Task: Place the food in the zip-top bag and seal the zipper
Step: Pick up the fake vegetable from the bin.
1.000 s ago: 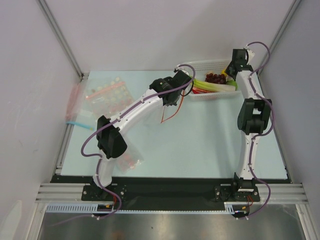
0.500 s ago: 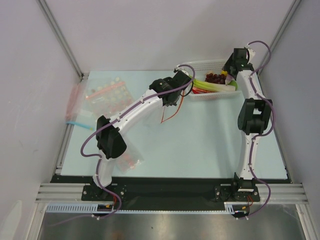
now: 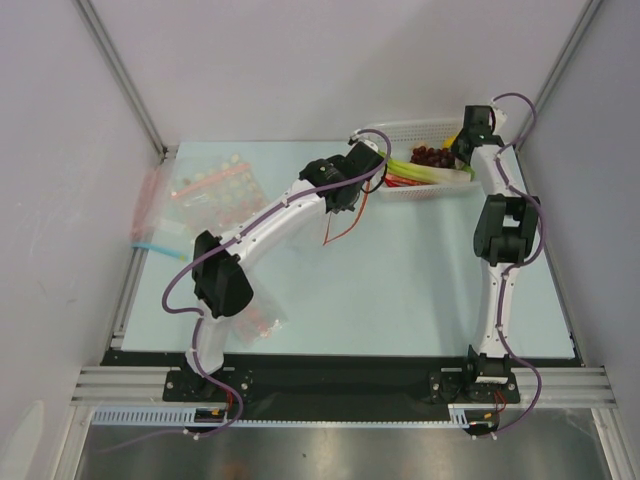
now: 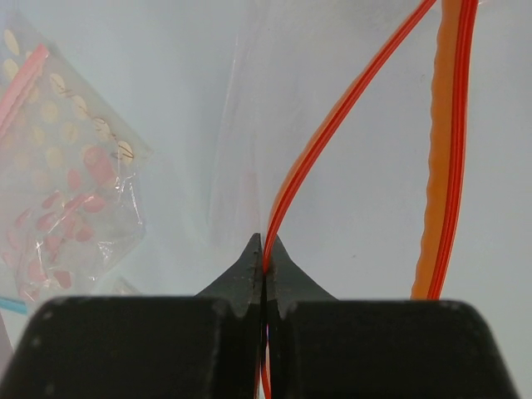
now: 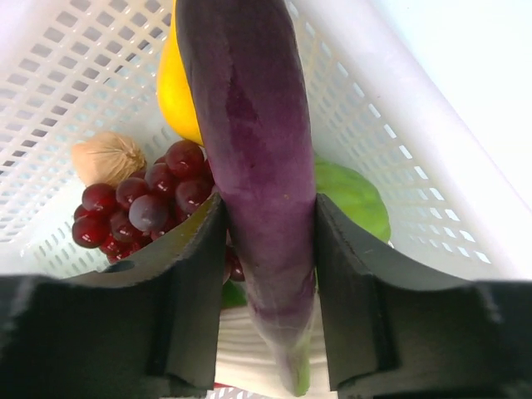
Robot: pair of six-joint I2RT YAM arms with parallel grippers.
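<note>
My left gripper is shut on one red-orange zipper strip of the clear zip-top bag, held above the table; the other strip hangs apart, so the mouth gapes. In the top view the left gripper is left of the basket, with the zipper dangling. My right gripper is shut on a long purple vegetable with a pale green tip, over the basket. The dark grapes lie beneath it. The green-and-white scallion lies in the basket beside the grapes.
A white perforated basket at the back right also holds a yellow fruit, a round green fruit and a beige bulb. Pink-dotted bags and a blue-strip bag lie at the left.
My right wrist has shifted slightly over the basket. The left arm and the bag have not visibly moved.
</note>
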